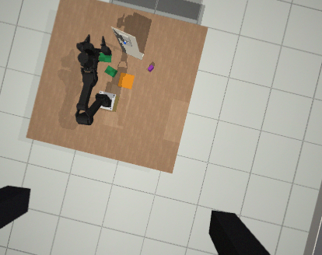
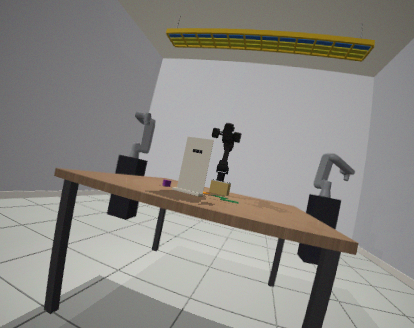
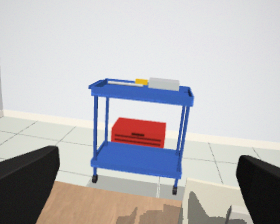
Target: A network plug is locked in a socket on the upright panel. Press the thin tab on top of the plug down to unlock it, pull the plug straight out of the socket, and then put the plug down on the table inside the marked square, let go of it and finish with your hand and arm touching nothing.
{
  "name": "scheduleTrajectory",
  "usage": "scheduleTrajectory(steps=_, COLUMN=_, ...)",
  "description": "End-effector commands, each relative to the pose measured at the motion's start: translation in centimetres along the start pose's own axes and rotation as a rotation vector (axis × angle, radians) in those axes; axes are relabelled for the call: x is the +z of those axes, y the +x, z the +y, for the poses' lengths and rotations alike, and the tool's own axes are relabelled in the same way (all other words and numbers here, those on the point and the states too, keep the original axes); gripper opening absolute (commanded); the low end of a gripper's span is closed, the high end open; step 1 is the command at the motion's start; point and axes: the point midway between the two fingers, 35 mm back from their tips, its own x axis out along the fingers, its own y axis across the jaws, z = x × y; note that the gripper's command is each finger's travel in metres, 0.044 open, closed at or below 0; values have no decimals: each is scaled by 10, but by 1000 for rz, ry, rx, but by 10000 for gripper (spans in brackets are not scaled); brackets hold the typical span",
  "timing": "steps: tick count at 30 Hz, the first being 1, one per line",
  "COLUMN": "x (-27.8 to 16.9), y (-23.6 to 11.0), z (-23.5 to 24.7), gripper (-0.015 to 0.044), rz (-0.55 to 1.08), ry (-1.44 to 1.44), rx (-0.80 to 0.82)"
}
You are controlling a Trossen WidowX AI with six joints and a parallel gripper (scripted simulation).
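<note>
Rn, hand (image 1: 96,38) (image 3: 149,161) spread open near upright panel (image 1: 128,43) (image 2: 195,165) (image 3: 211,192), well inside tbl edges.

My fingers (image 1: 96,39) run off the bottom corners of my close view. The panel (image 1: 128,43) (image 2: 195,165) (image 3: 211,192) is cut off there too, and in the side view it hides its own front.

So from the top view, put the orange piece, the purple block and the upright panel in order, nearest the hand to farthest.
1. Upright panel, right of the hand.
2. Orange piece, lower right.
3. Purple block, farther right.
</note>
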Motion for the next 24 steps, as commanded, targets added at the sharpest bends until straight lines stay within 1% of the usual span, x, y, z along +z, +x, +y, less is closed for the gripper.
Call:
scheduleTrajectory(steps=1, x=-1, y=0, z=0, gripper=374, rz=0, ry=6, rx=0)
scheduleTrajectory(steps=9, x=-30, y=11, z=-18, gripper=164, rz=-4, ry=260, rx=-4)
scheduleTrajectory(steps=10, x=-34, y=12, z=-20, gripper=156, rz=-4, ry=295, rx=-4)
scheduleTrajectory(steps=24, x=-90, y=11, z=-54, gripper=156, rz=-12, ry=780, rx=-9)
